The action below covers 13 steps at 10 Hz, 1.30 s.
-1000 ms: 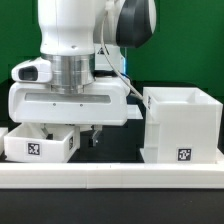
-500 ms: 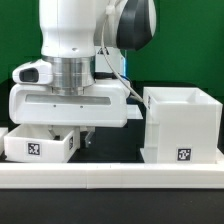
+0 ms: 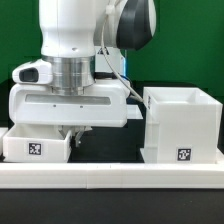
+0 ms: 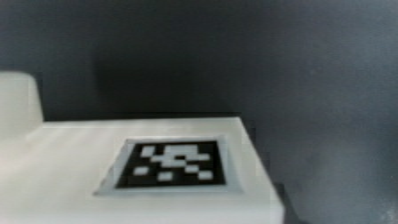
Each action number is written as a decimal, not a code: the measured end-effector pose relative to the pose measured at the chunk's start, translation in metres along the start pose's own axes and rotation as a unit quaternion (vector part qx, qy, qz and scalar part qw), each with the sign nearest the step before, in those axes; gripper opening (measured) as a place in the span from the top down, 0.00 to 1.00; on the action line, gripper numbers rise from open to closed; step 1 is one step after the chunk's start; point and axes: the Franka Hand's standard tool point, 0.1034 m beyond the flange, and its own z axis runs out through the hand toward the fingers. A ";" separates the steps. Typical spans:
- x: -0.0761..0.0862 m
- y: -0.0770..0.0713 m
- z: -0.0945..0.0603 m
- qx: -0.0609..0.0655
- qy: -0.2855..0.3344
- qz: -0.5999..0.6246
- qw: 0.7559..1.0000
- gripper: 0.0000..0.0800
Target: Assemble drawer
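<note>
A low white tray [image 3: 35, 148] with a square tag on its front sits at the exterior view's left. My gripper [image 3: 70, 137] hangs over its right end. One dark finger [image 3: 76, 135] presses against the outside of the tray's right wall, and the other is inside the tray, at that wall. The tall cube-like housing [image 3: 182, 125] stands apart at the exterior view's right, open at the top, with a small tag low on its front. The wrist view is blurred and shows a white tray surface [image 4: 71, 175] with a tag [image 4: 178, 165], but no fingers. A sliver of another white piece is in view at the exterior view's far left edge.
A long low white rail [image 3: 110, 176] runs along the front, right in front of the tray and the housing. A dark gap of table [image 3: 110, 150] lies between tray and housing. A green wall stands behind.
The hand has stayed in place. The outer finger has slid left, from the gap beside the tray to the tray's right wall. The tray has turned a little; the housing has not moved.
</note>
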 end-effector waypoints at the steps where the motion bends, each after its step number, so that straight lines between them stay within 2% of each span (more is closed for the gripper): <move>1: 0.000 -0.002 0.000 0.000 0.000 -0.002 1.000 0.95; 3: 0.002 -0.010 -0.010 0.004 -0.001 -0.007 1.000 0.95; 6: 0.007 -0.017 -0.043 0.010 0.011 -0.071 0.997 0.95; 7: 0.009 -0.016 -0.049 0.010 0.016 -0.107 0.994 0.95; 12: 0.009 -0.016 -0.049 0.009 0.016 -0.148 0.989 0.95; 13: 0.009 -0.015 -0.049 0.006 0.015 -0.200 0.980 0.95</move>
